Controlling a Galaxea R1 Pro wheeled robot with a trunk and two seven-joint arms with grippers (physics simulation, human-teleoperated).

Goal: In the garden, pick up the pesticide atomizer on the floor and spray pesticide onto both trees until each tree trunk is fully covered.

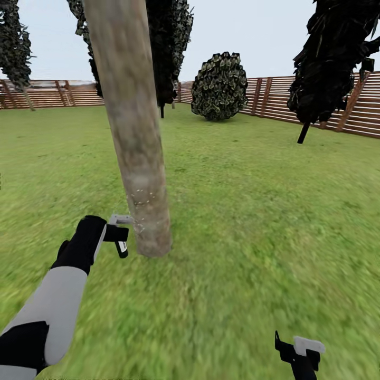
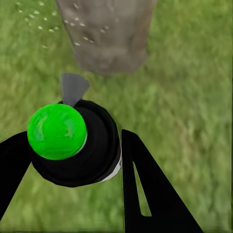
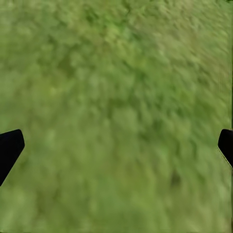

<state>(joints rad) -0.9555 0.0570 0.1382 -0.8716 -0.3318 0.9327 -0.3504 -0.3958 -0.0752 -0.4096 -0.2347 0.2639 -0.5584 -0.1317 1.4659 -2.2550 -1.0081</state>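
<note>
The left end effector (image 1: 120, 238) grips the atomizer (image 2: 77, 143) just beside the trunk (image 1: 134, 132), which bears whitish specks (image 1: 138, 199). The right end effector (image 3: 116, 145) gapes wide over grass (image 3: 116, 97).

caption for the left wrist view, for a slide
Left gripper holds the atomizer near the speckled trunk.

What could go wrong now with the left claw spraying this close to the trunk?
1. The whitish specks sit low on the tree trunk; the bark above looks bare, so coverage may stay incomplete unless the aim rises.
2. The atomizer, held in the left claw, is very near the trunk's base and could bump it.
3. Some specks drift over the grass, probably wasted.
</note>
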